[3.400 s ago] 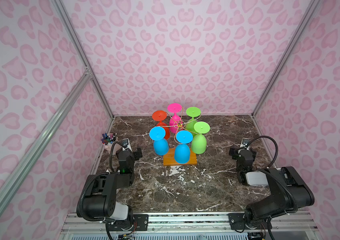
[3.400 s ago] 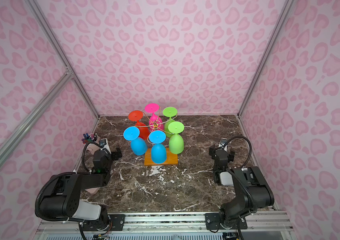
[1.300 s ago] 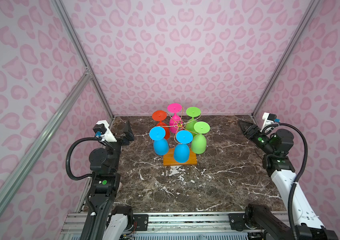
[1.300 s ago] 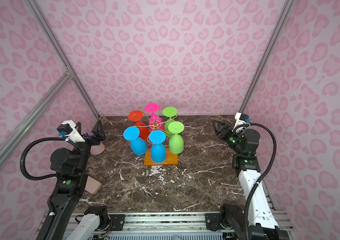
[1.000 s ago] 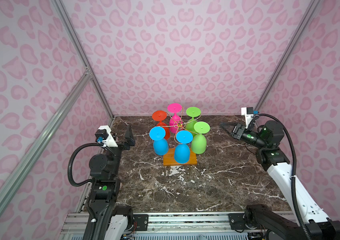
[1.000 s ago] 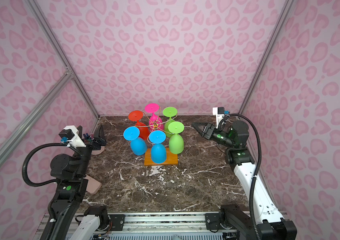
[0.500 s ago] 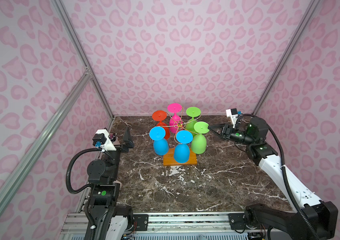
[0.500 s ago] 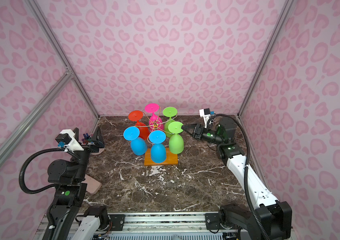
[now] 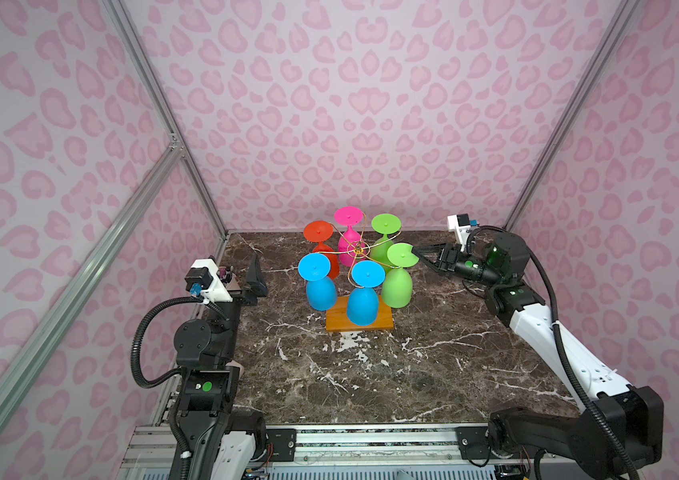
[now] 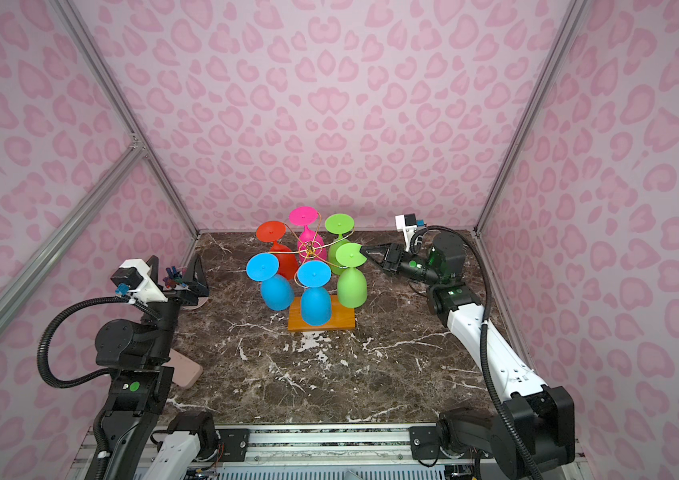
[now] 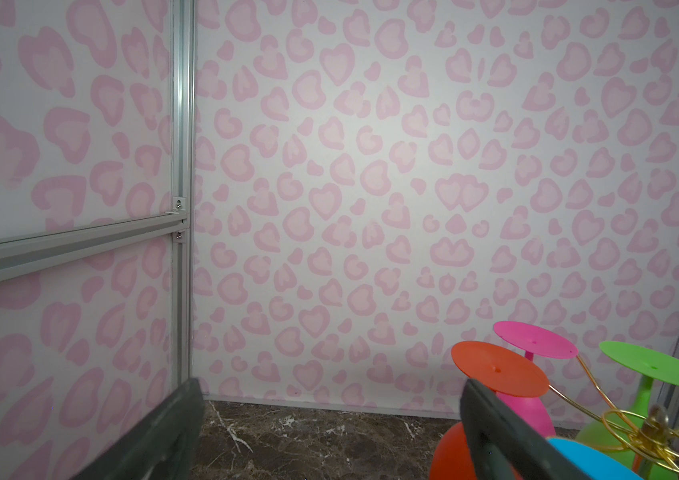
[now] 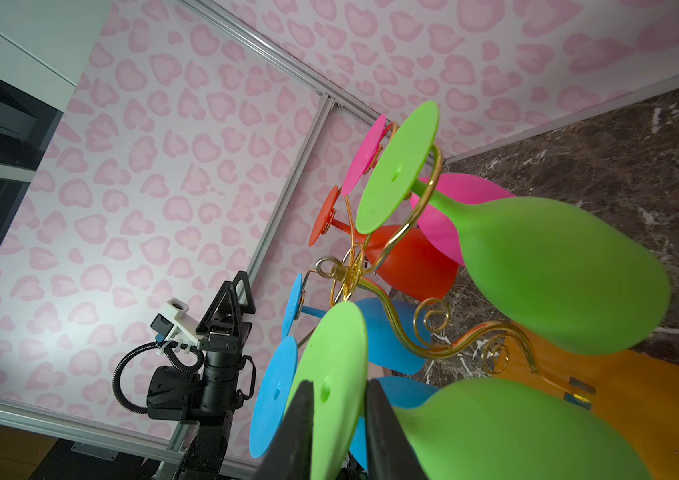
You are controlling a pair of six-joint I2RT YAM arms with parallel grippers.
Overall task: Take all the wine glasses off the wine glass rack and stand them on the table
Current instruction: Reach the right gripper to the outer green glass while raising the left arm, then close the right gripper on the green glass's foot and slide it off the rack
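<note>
right gripper (image 9: 415, 253): having risen off its rest and swung in from the right, now reaching across to the near green wine glass (image 9: 398, 284). Jaws are narrowing either side of its foot disc (image 12: 339, 353); cannot tell whether they are pinching yet.
left gripper (image 10: 175, 270): having risen off its rest, now hovering at the table's left edge, well apart from the rack. Jaws are standing wide apart, holding nothing.
near green wine glass: still hanging upside down by its foot on the front-right arm of the wine glass rack (image 9: 337, 321); not shifting so far.
task meaning: the grasp step looks to be closing in; lift-off is not begun.
tight side: far green glass (image 9: 386, 223) is sitting just behind, blue glass (image 9: 363, 307) just beside, and the rack's gold hub (image 12: 344, 272) just inboard of the foot.
open room: bare marble table (image 9: 371, 374) is lying to the right and front of the rack. That is likely the way out, sliding the foot outward along the arm.
risk: the light rack is probably going to drag or tip if the foot catches the scroll end.
</note>
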